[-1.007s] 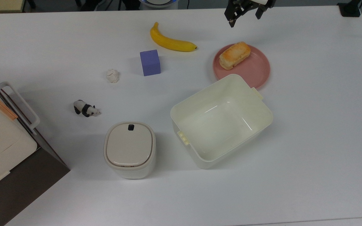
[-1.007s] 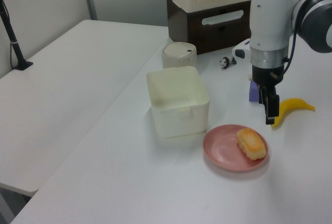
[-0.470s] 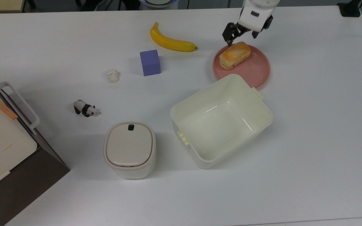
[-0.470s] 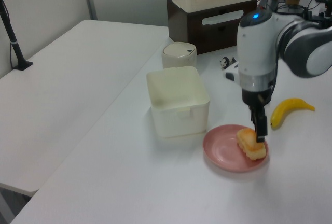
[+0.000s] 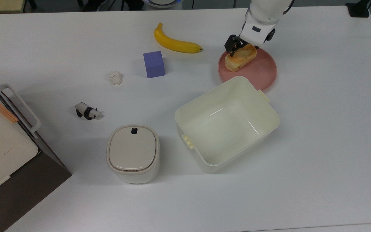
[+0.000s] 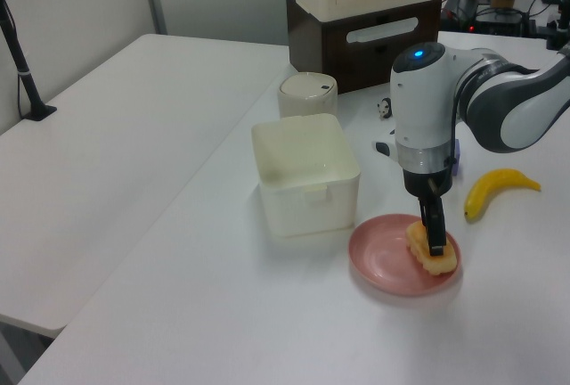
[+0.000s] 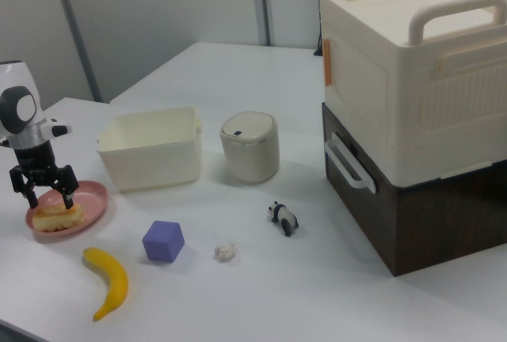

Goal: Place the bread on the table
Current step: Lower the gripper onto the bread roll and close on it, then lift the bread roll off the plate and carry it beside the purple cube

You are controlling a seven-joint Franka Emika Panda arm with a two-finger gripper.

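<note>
The bread (image 5: 238,59), a golden-topped bun, lies on the round pink plate (image 5: 264,69) just right of the middle of the white table (image 5: 317,112) in the top view. My gripper (image 5: 244,51) has come down over the bun's far end and is open, one finger on each side of it. In the right view the gripper (image 7: 51,199) straddles the bread (image 7: 54,216) just above the plate (image 7: 91,199). In the left view a finger (image 6: 436,233) hides part of the bread (image 6: 435,258) on the plate (image 6: 383,260).
A cream bin (image 5: 227,124) stands right beside the plate. A banana (image 5: 175,43), a purple cube (image 5: 154,64), a white lumpy ball (image 5: 115,77), a panda figure (image 5: 88,111) and a lidded container (image 5: 133,153) lie to the top view's left. Stacked boxes (image 7: 412,104) stand at the edge.
The arm has moved from behind the plate down onto the bread, so the open fingers now straddle it. The bread and plate have not moved.
</note>
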